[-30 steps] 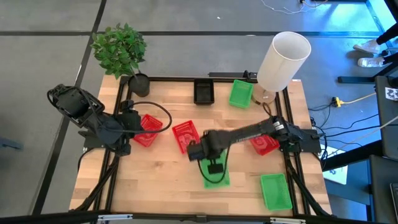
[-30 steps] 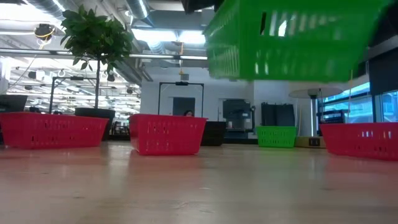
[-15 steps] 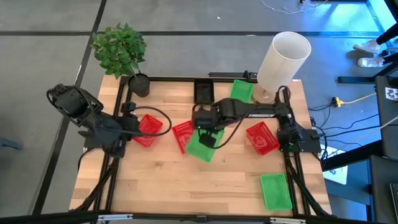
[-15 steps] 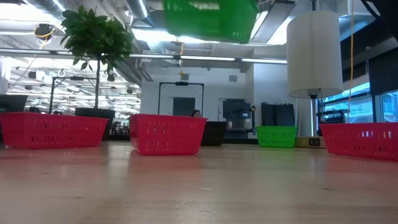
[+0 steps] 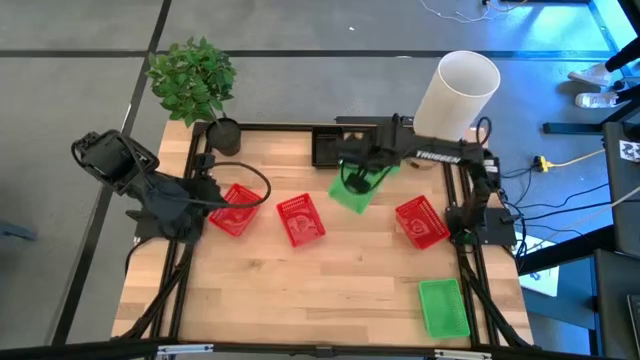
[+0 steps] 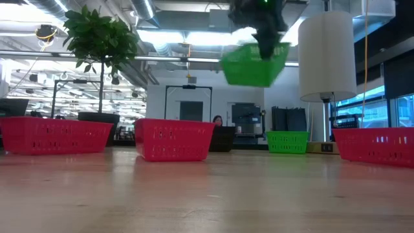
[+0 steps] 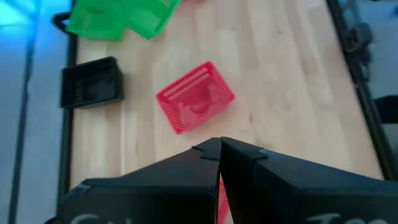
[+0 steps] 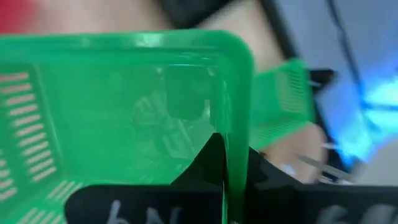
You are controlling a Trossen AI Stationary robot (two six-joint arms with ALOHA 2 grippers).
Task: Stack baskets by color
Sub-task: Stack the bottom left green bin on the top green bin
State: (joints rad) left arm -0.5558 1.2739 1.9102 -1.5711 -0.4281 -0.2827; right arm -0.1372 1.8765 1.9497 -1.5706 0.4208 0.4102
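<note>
The right gripper (image 5: pixel 353 178), fingers clenched on a green basket (image 5: pixel 352 192), holds it above the far counter (image 5: pixel 300 280). The left gripper (image 5: pixel 212 190) waits left, fingers clenched empty.

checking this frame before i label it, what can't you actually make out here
- Green basket carried by the right gripper: its rim crosses the fingers in the right wrist view, hiding their tips.
- Green basket at the back: mostly covered by the right arm in the high view.
- Black basket: how many are nested is too small to tell.
- Left gripper: shut, with a red basket mostly hidden under it.
</note>
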